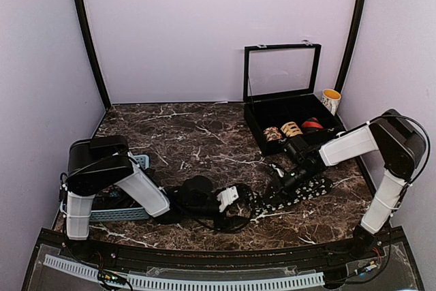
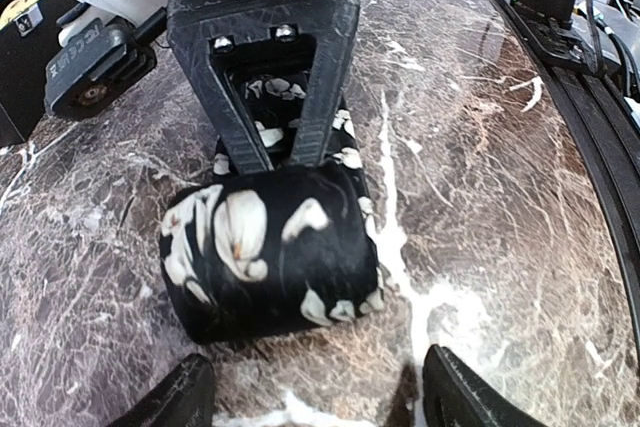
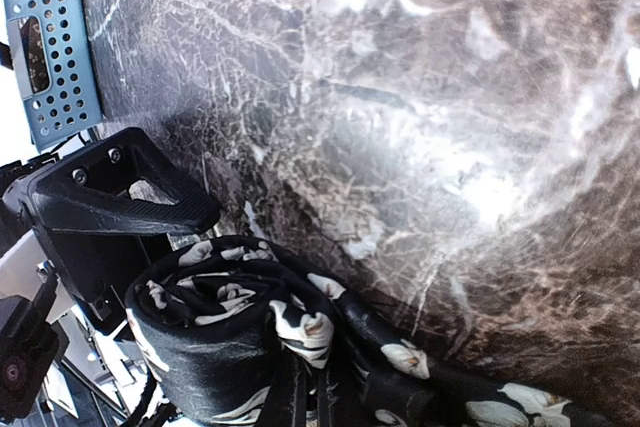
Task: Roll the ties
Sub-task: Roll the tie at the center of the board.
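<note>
— Black fabric, white print: the tie (image 2: 268, 252), mostly coiled, lies on the table (image 2: 480, 147) between the left tool (image 2: 310, 392) tips, jaws spread wide, gripping nothing.

— And the right tool (image 1: 289, 183)?

— Pinched shut on the tie's tail, probably to keep it taut.

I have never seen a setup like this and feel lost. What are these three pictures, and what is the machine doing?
Two robot arms are bolted at the near edge of a marble table. One picture looks down from above; the other two come from cameras on each wrist. A black necktie with white prints lies half rolled into a coil. The right gripper is shut on its tail, while the left gripper stands open around the coil. At the back, an open black case holds finished coiled ties. A blue basket sits beside the left arm.
</note>
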